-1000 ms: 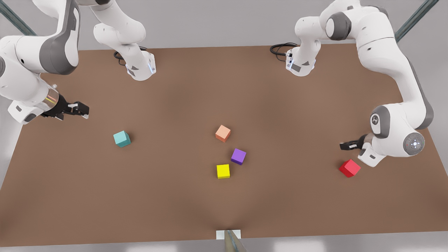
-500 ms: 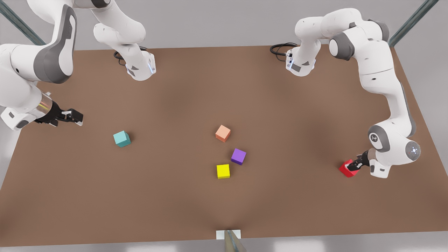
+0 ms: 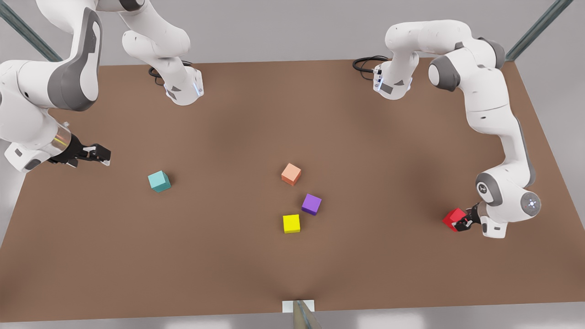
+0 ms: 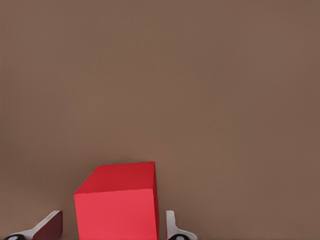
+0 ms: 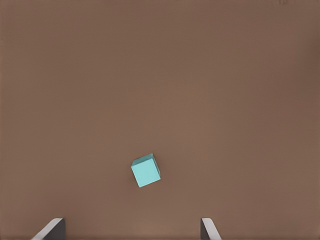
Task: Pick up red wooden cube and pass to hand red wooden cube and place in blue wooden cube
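Nearby, purple cube (image 3: 311, 204), yellow cube (image 3: 291, 223) — untouched.

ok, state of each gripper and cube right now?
left gripper: open, fingers either side of red cube
right gripper: open, waiting near teal cube
red cube: on the table, ungripped
teal cube: on the table, free
salmon, purple, yellow cubes: on the table mid-table, separate
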### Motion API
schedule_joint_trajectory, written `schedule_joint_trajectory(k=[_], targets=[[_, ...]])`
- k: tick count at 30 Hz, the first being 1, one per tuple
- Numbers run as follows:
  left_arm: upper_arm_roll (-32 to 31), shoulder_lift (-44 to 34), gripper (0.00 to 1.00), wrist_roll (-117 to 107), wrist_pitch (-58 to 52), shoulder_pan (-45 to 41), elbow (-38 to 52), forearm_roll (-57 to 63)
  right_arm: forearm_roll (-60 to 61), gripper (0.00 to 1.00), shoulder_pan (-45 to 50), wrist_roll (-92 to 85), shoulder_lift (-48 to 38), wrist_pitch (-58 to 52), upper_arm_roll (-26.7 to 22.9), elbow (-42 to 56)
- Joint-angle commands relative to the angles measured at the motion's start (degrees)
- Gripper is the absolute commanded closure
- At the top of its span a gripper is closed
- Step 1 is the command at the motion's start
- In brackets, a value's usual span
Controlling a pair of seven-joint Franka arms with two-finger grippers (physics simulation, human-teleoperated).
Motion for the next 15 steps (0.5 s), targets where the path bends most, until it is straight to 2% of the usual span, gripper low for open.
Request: schedule_joint_trajectory(k=[1,9,10,12,13,15], targets=[[0.01,0.36,0.0,-6.52,1.59,0.01,-0.06,0.1,0.03,0.0,-0.01,-0.34,-0.05,0.11,-0.03,0.03],[-0.17,3.09,0.0,-6.61,4.14,-0.07,0.12,-0.08,0.12,0.0,-0.01,-0.34,-0.05,0.02,-0.03,-0.15],[-0.26,3.09,0.05,-6.96,4.14,-0.16,0.21,-0.08,0.12,0.0,-0.01,-0.34,-0.05,0.02,-0.03,-0.15],[-0.26,3.35,0.06,-6.96,4.14,-0.25,0.56,-0.08,0.12,0.0,-0.01,-0.34,-0.05,0.02,-0.03,-0.15],[-0.34,3.44,0.2,-7.57,4.14,-0.25,0.73,-0.08,0.12,0.0,-0.01,-0.34,-0.05,0.02,-0.03,-0.15],[-0.43,3.18,0.4,-7.66,4.14,-0.34,1.0,-0.08,0.12,0.0,-0.01,-0.34,-0.05,0.02,-0.03,-0.24]])
